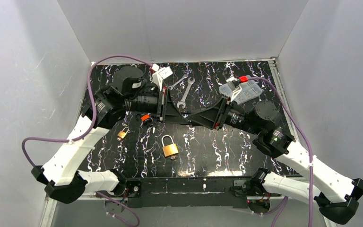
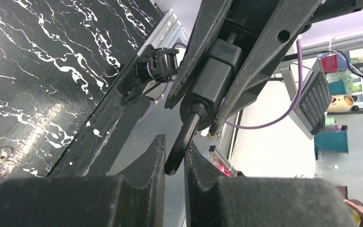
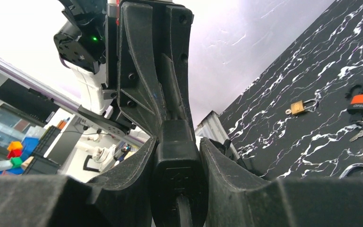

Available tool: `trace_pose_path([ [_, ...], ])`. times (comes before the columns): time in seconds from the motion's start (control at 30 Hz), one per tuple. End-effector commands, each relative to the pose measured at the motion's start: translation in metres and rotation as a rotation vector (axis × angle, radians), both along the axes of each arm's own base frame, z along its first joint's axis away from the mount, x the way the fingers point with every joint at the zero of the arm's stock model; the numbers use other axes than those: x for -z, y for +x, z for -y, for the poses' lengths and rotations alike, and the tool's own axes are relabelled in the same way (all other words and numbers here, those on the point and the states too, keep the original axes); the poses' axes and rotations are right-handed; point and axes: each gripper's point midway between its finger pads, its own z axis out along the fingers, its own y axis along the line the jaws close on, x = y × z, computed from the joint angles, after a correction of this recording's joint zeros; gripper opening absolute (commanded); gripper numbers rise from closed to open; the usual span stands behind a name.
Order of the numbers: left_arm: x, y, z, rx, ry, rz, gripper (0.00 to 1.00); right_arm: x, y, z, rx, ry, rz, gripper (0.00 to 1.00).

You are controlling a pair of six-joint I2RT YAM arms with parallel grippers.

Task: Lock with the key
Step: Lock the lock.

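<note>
In the centre of the top view my two arms met above the dark marbled table [image 1: 208, 142]. My right claw [image 3: 177, 142] was partly open and clamped on a black block [image 2: 215, 71]. My left claw [image 2: 175, 151] was almost closed, pinching the black stem [image 2: 182, 142] that stuck out of that block. A brass padlock [image 1: 170, 147] lay on the table, lower centre.

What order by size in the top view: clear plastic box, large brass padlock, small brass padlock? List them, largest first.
1. clear plastic box
2. large brass padlock
3. small brass padlock
No two look alike in size.
</note>
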Motion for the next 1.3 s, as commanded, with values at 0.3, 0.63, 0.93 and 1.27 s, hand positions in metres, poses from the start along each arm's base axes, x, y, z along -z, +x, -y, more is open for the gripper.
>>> trace_pose_path([
  [0.3,-0.049,0.036,0.069,0.094,-0.199,0.116,0.0,0.058,-0.052,-0.021,-0.327,-0.206,-0.029,0.01],
  [0.63,-0.067,0.029,0.11,0.163,-0.191,0.16,0.0,0.082,-0.054,-0.022,-0.315,-0.243,-0.096,0.01],
  [0.93,-0.06,0.007,0.141,0.262,-0.143,0.156,0.0,0.098,-0.054,-0.019,-0.295,-0.281,-0.126,0.01],
  [1.27,-0.021,0.064,0.078,-0.021,-0.03,0.116,0.0,0.083,-0.035,0.005,-0.178,-0.255,-0.081,0.34],
])
